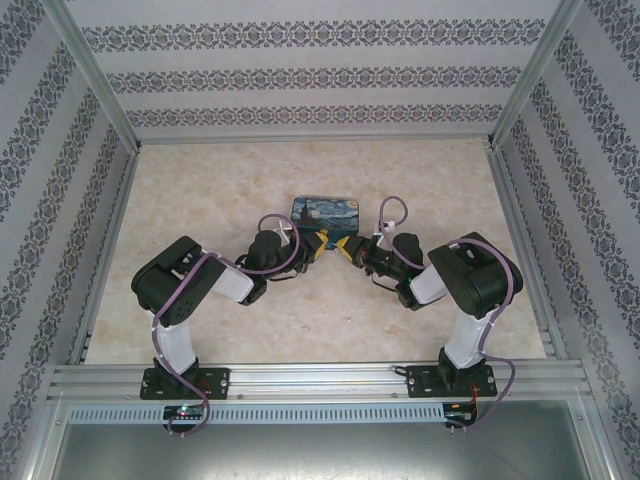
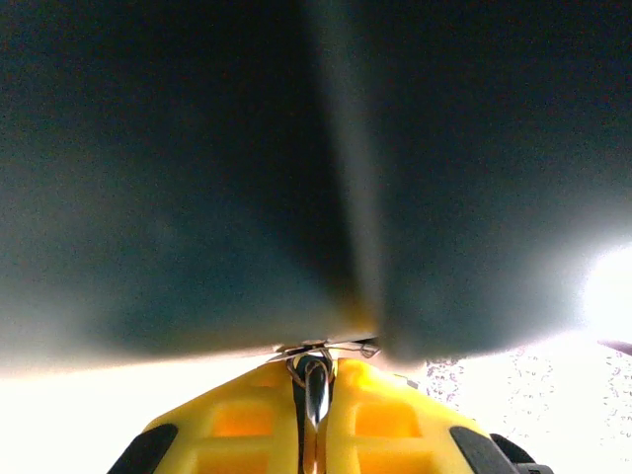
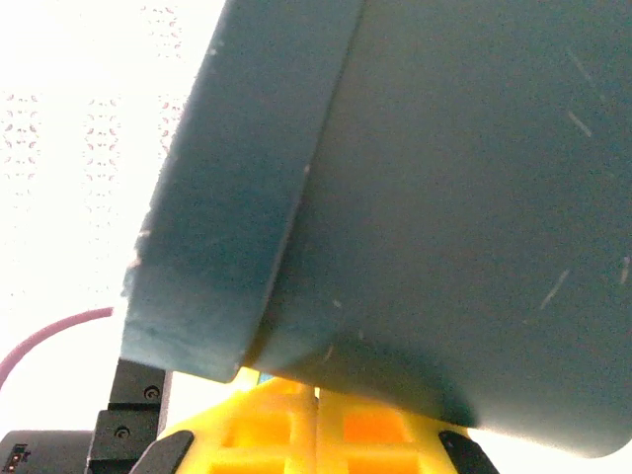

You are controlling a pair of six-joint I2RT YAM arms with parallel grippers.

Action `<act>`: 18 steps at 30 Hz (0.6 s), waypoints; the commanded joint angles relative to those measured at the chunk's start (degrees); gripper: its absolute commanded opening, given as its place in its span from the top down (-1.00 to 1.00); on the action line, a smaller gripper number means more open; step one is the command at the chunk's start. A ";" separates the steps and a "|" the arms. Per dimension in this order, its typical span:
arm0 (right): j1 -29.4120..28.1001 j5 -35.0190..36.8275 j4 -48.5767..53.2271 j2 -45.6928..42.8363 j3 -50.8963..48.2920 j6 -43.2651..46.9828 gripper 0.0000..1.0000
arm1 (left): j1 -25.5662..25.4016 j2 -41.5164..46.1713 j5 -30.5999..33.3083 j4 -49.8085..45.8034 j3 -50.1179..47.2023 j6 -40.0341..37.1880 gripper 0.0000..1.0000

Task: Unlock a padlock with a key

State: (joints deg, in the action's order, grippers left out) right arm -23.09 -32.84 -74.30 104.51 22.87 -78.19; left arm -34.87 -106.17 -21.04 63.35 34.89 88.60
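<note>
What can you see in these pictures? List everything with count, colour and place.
tin box: one, blue Starry Night print, mid-table, just beyond both grippers.
key: one, dark metal, pinched between the left gripper's fingers.
padlock: one, light blue sliver at the right gripper's fingertips, mostly hidden.
table: one, beige marbled.
walls: three, grey patterned wallpaper, around the table.
left gripper: one, yellow fingers, shut on the key.
right gripper: one, yellow fingers, shut, facing the left one.
arms: two, black and white, near edge.
</note>
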 commanded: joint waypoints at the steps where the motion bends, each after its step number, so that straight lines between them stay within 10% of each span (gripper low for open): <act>1: -0.03 -0.76 -0.97 -1.83 2.69 7.24 1.00 | -2.40 0.63 -8.98 3.58 1.79 1.65 1.00; 18: -1.50 0.39 -5.01 1.65 3.50 -3.00 1.00 | -2.66 -0.26 -8.31 6.17 1.97 2.46 1.00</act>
State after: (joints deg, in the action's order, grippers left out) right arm -23.00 -32.93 -74.04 104.64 23.64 -76.27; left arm -34.85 -106.19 -20.78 63.44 35.03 90.54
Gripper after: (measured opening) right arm 0.058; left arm 0.084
